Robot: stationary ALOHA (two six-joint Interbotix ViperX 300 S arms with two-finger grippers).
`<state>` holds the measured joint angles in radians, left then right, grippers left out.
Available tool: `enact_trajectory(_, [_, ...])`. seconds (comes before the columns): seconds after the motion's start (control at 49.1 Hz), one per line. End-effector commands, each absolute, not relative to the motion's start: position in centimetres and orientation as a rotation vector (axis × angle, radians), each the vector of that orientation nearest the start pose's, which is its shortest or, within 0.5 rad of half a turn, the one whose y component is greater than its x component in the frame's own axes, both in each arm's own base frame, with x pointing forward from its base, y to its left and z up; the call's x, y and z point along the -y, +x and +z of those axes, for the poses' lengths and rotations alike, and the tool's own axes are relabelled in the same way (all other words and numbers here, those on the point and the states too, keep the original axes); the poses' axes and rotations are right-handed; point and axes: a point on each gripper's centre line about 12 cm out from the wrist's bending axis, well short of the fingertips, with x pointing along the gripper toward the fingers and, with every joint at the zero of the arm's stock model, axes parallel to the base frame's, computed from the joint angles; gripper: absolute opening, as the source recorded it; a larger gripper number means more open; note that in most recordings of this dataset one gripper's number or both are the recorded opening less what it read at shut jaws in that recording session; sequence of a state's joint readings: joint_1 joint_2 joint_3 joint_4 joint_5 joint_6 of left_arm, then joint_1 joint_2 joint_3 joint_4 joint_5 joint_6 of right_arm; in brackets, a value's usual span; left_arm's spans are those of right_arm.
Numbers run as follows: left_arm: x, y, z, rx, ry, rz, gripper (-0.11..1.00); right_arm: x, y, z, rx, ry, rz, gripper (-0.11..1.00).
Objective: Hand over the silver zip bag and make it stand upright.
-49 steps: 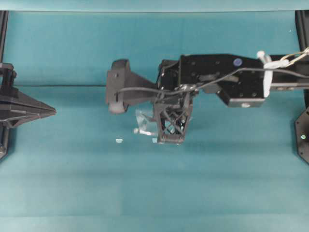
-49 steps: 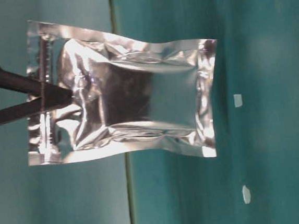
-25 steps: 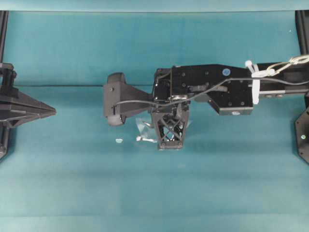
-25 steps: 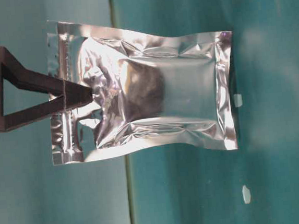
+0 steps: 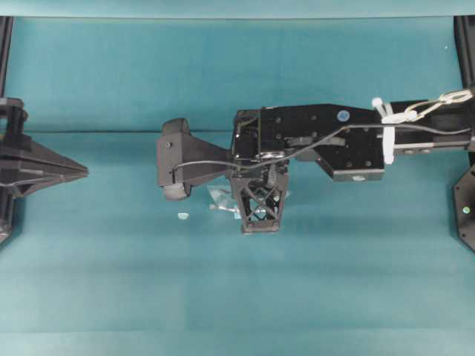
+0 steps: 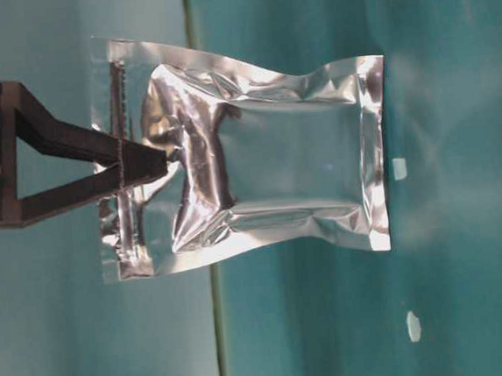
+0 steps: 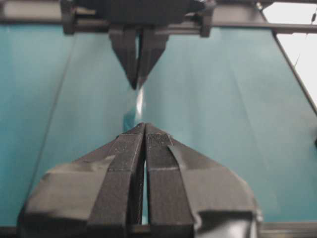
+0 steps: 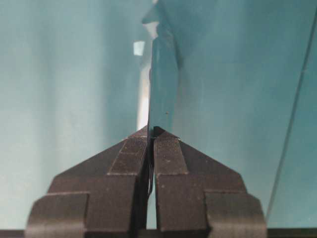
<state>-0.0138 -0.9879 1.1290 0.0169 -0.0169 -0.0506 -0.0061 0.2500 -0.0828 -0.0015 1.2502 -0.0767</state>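
The silver zip bag [image 6: 267, 169] is a crinkled shiny foil pouch that hangs from my right gripper [image 6: 148, 162]. That gripper is shut on its zip-seal end. The table-level view is turned sideways, so the bag's bottom edge points right, towards the teal table [image 6: 465, 222]; I cannot tell whether they touch. From overhead the right gripper [image 5: 256, 213] points down at mid-table, with a bit of the bag [image 5: 220, 197] showing beside it. The right wrist view shows the bag [image 8: 161, 79] edge-on between the shut jaws [image 8: 151, 130]. My left gripper [image 5: 80, 171] is shut and empty at the far left, and its tips [image 7: 144, 126] face the bag [image 7: 140, 101].
Small white scraps lie on the table near the bag [image 5: 182, 216], and two show in the table-level view [image 6: 399, 168] [image 6: 412, 325]. The right arm [image 5: 334, 137] stretches in from the right edge. Dark frame posts stand at both sides.
The right arm has shifted a little to the left with the bag. In the table-level view the gripper and bag have moved towards the table. The left gripper has not moved.
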Motion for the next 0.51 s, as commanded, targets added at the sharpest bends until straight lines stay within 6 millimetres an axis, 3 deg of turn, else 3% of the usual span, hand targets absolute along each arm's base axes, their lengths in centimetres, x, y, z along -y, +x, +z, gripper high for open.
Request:
enact_trajectory(0.0, [0.2, 20.2, 28.3, -0.141, -0.044, -0.006, 0.0, 0.0, 44.8, 24.5, -1.383, -0.079, 0.062, 0.01])
enact_trajectory(0.061, [0.2, 20.3, 28.0, -0.152, -0.051, -0.006, 0.02, 0.0, 44.9, 24.5, -1.381, -0.085, 0.066, 0.01])
enact_trajectory(0.143, [0.2, 20.5, 27.9, -0.157, -0.053, -0.004, 0.13, -0.1, 44.9, 24.5, -1.382, -0.091, 0.072, 0.01])
enact_trajectory(0.387, [0.2, 20.6, 27.4, -0.172, -0.085, -0.002, 0.82, -0.1, 44.9, 24.5, -1.381, -0.099, 0.078, 0.01])
enact_trajectory(0.448, [0.2, 20.7, 26.9, -0.178, -0.099, -0.001, 0.93, -0.2, 44.9, 24.5, -1.378, -0.101, 0.078, 0.01])
enact_trajectory(0.489, [0.2, 20.7, 26.5, -0.181, -0.1, -0.001, 0.94, -0.1, 44.9, 24.5, -1.376, -0.1, 0.077, 0.01])
